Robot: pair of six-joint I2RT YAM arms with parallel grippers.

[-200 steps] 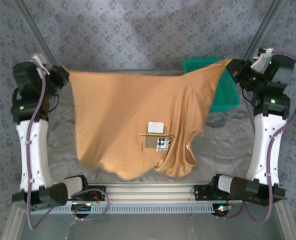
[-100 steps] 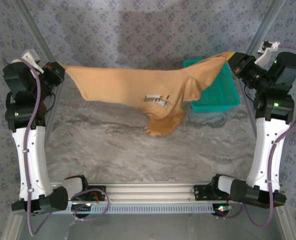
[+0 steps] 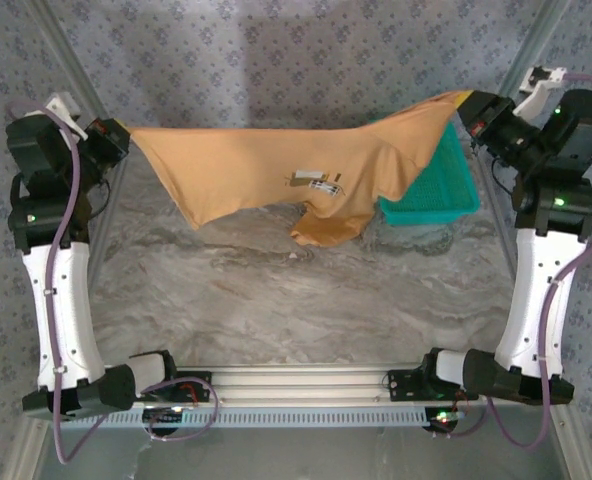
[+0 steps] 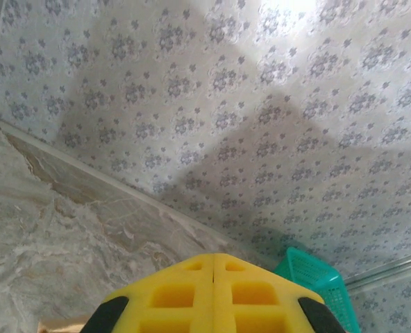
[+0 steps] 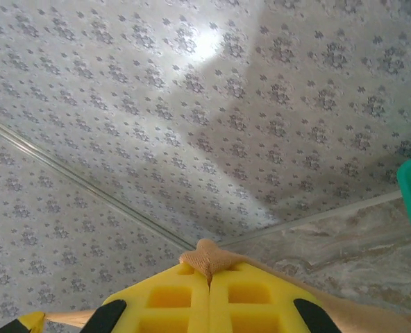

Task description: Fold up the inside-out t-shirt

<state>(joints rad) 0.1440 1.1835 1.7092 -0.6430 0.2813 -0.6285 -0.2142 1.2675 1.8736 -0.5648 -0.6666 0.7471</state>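
Above the table (image 3: 276,290), left gripper (image 3: 124,137) and right gripper (image 3: 464,108) each clamp an end of the inside-out t-shirt (image 3: 266,165).

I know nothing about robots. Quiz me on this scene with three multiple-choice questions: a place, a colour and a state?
1. Where is the teal basket?
A) near edge, middle
B) far right of the table, beside the right arm
C) far left corner

2. What colour is the t-shirt?
A) tan-orange
B) blue
C) white

3. How is the t-shirt held?
A) folded flat
B) stretched between the left hand and right hand
C) stuffed in the basket

Answers:
1 B, it sits by the right arm, partly hidden by the cloth.
2 A, tan-orange with small white labels.
3 B, each shut hand pinches a corner.
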